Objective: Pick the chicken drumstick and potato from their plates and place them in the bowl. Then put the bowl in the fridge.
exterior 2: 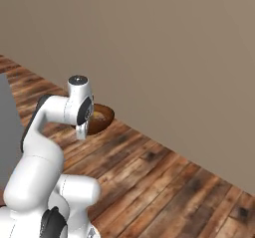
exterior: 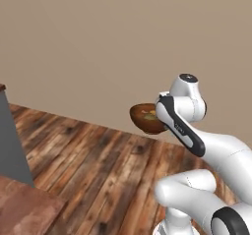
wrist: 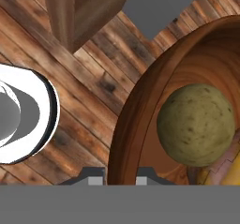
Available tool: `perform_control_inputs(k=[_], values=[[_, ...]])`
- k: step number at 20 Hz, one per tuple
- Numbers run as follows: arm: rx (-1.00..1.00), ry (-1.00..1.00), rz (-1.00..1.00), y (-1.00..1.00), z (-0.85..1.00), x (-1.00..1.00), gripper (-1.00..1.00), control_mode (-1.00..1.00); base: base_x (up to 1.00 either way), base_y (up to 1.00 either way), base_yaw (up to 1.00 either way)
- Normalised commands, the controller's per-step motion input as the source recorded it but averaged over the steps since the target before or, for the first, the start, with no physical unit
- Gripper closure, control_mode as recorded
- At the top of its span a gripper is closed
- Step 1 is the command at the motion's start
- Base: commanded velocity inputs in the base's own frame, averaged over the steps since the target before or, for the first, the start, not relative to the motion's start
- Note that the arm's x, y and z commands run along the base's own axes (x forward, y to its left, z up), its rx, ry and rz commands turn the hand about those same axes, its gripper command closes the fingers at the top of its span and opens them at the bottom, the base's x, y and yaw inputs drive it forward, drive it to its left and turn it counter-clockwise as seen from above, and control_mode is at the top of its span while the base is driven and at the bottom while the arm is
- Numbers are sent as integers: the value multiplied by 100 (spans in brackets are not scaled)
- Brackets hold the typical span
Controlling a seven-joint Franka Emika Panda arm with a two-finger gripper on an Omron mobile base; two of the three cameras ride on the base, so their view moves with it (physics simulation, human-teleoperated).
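1. Gripper [wrist: 119, 175], one: two dark finger tips rise at the bottom of the hand view, one on each side of the bowl's wall, clamped tight on the rim.
2. Bowl [wrist: 136, 106], one: round, deep, dark-brown wood, held aloft above the plank floor [exterior: 98, 165]; in the left base view it [exterior: 142, 118] shows just beyond the arm's wrist, and in the right base view [exterior 2: 102, 120] likewise.
3. Potato [wrist: 196, 124], one: round, olive-tan, speckled, resting inside the bowl.
4. Yellowish item [wrist: 225, 174], one: inside the bowl, touching the potato; too little shows to name it.
5. Writing, brands, labels: none legible on any item.
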Motion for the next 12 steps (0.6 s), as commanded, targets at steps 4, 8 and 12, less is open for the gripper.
perform_control_inputs(k=[4,8,12], values=[[0,0,0,0,0,0,100,100,94,-2,14],[0,0,0,0,0,0,100,100,94,0,21],[0,0,0,0,0,0,100,100,94,0,22]])
